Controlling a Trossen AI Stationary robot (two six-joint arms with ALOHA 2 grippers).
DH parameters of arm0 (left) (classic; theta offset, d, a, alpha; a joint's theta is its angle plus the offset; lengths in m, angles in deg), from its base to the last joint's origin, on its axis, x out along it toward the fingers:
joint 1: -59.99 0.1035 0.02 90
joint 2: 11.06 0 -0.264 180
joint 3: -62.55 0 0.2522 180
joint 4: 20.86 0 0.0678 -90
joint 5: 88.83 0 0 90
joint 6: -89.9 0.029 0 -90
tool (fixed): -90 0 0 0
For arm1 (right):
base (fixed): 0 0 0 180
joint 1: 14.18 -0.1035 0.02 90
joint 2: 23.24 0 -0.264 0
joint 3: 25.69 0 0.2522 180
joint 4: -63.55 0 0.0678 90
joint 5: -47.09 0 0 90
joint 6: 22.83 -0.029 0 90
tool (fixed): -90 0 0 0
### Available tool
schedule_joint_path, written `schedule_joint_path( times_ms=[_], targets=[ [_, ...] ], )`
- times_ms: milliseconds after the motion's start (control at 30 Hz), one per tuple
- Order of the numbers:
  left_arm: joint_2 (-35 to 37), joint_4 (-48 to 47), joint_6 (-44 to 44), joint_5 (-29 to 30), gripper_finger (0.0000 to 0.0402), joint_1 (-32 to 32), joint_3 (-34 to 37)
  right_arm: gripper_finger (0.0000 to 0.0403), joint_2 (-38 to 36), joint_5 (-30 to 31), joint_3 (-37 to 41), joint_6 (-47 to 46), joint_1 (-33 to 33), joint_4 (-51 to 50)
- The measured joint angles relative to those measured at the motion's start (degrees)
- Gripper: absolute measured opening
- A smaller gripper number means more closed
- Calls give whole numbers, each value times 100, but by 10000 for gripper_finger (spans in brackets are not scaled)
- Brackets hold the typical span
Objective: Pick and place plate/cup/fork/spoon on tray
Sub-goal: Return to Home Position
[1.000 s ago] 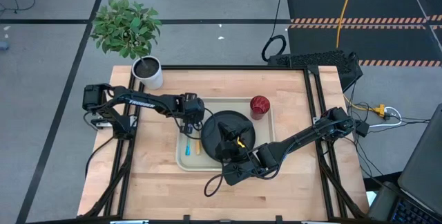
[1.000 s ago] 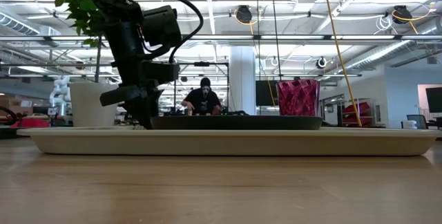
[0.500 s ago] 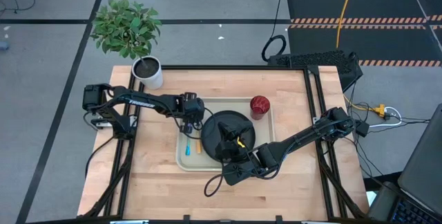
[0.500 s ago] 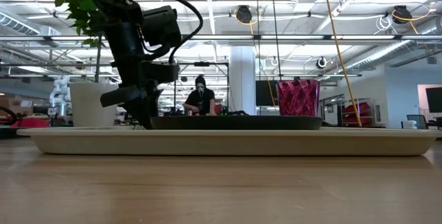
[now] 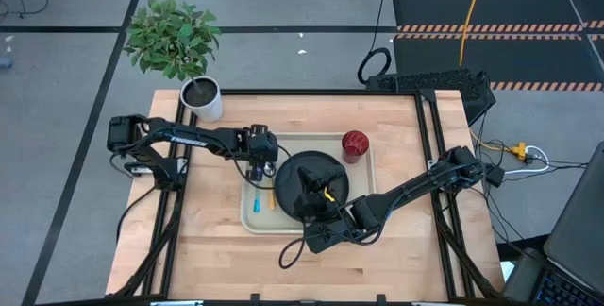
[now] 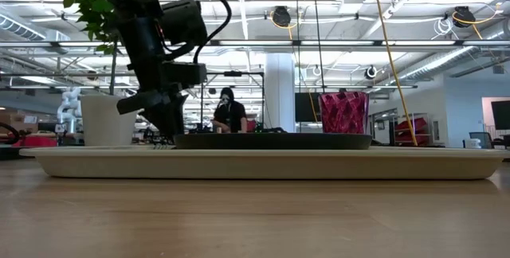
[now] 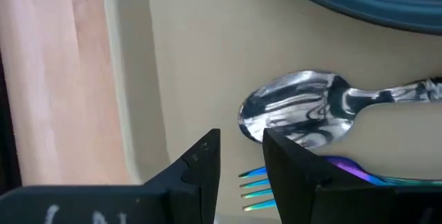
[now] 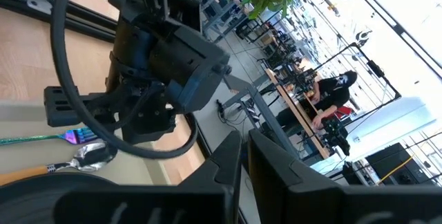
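Plainly, everything named sits on the tray (image 5: 251,221) at the middle of the table (image 5: 217,249): the plate (image 5: 323,162) in its centre, the cup (image 5: 355,143) in its far right corner, and the fork (image 5: 256,200) and spoon (image 5: 269,199) side by side along its left end, the spoon between fork and plate. Both utensils lie lengthwise from far edge to near edge, the spoon's bowl toward the far end. The left gripper (image 5: 257,166) hangs low over that bowl end, empty, its fingers only narrowly apart. Going home therefore looks to call for a lift clear of the bowl before any swing toward the table's left edge. The right gripper (image 8: 244,141) is above the plate, fingers closed to a slit on nothing. The top is pale wood, with a potted plant (image 5: 200,98) at its far left corner. Beyond lies an open workshop where a person (image 6: 227,111) is visible.
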Motion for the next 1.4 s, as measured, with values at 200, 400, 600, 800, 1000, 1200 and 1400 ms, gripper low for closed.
schedule_joint_path(
  times_ms=[200, 400, 600, 800, 1000, 1200, 1400],
  targets=[
    [149, -100, -14, -2, 113, -131, -45, 20, 1, 0, 0, 0, 0, 1],
    [437, -100, -142, 0, 113, -403, -142, 20, 2, 0, 0, 0, 0, -3],
    [759, 62, -841, -21, 113, -843, -145, 20, 2, 7, 0, -24, 0, -99],
    [834, 106, -1765, -91, 113, -1582, 26, 20, -4, 23, 0, -159, -39, -373],
    [889, 573, -1809, 638, 113, -2195, 199, 20, -268, 168, 0, -1087, -129, -1311],
    [1719, 334, -1956, 1402, 113, -2476, 266, 20, -826, -372, 0, -2736, -237, -2679],
    [3164, 432, -2057, 1725, 113, -2662, 575, 20, -1493, -404, 718, -3341, -547, -2985]
  ],
)
